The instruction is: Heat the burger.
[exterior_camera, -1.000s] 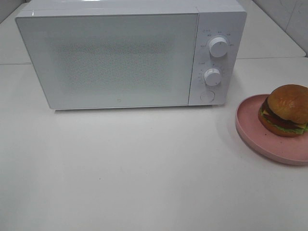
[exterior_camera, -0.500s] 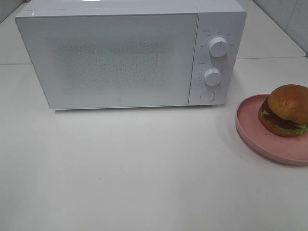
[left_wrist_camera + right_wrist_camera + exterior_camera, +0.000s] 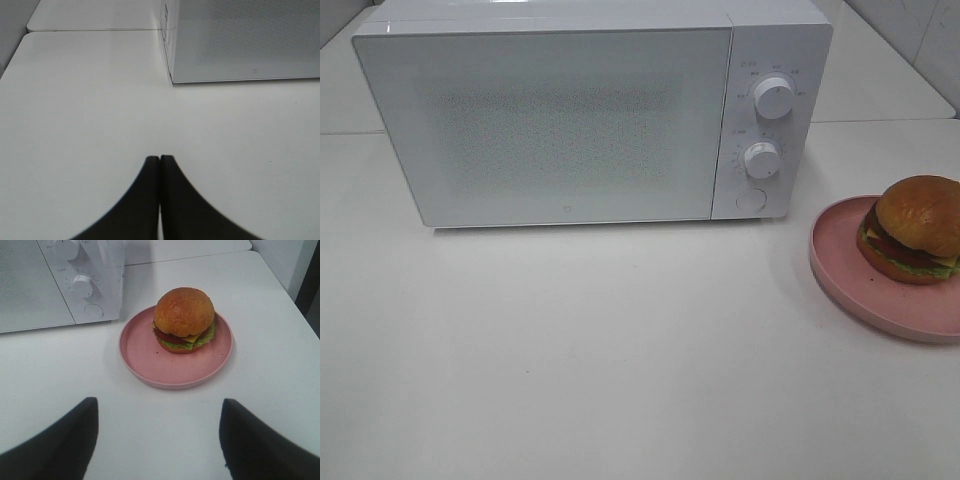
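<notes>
Short of the microwave (image 3: 590,115), the right gripper (image 3: 157,432) hangs with jaws wide and empty, aimed at the burger (image 3: 184,319) on the pink plate (image 3: 142,352), just beside the microwave's control panel. The left gripper (image 3: 160,165) is pinched closed, holding nothing. No step has begun: the door is closed and must open first. Bare table (image 3: 620,350) fronts the microwave; the plate overhangs the high view's edge.
</notes>
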You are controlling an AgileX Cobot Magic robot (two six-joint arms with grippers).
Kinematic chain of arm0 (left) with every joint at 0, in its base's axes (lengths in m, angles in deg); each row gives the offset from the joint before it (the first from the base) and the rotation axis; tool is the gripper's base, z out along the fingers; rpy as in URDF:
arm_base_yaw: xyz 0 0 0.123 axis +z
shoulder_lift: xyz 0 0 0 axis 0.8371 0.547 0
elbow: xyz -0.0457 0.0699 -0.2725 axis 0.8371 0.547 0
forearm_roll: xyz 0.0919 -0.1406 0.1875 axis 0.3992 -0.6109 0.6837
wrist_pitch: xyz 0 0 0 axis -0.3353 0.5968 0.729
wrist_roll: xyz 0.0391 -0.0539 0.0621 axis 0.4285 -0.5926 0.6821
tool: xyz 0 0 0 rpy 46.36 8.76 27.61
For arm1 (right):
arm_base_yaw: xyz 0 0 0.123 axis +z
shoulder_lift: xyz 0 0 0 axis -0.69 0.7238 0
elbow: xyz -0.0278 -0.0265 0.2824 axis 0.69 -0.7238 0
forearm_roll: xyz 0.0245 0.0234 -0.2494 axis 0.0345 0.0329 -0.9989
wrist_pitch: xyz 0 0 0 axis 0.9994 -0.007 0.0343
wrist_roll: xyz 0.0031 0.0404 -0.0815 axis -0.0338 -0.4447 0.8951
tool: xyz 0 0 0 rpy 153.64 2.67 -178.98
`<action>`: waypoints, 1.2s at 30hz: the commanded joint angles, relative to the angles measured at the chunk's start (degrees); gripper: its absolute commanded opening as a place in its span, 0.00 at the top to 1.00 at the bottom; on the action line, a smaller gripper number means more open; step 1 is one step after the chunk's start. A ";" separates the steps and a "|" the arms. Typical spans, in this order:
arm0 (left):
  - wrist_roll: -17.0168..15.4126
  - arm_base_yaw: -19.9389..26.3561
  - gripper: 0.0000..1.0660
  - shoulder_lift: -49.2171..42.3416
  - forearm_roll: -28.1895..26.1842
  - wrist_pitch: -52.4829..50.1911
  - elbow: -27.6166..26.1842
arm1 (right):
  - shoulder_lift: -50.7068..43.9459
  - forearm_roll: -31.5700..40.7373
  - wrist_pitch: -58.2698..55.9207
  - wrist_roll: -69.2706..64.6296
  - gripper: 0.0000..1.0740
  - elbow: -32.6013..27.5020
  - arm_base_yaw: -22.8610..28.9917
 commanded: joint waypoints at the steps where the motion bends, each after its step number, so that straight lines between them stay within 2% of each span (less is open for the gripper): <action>1: 0.00 0.23 1.00 -1.43 -0.29 -0.52 0.23 | -1.38 0.11 0.86 -0.17 0.38 -0.06 0.06; 7: 0.00 0.23 1.00 -1.43 -0.29 -0.52 0.23 | -1.38 0.11 0.86 -0.29 0.38 -0.06 3.50; 36: 0.00 0.23 1.00 -1.38 -0.29 -0.52 0.23 | -1.38 0.00 0.86 0.17 0.38 -0.06 3.55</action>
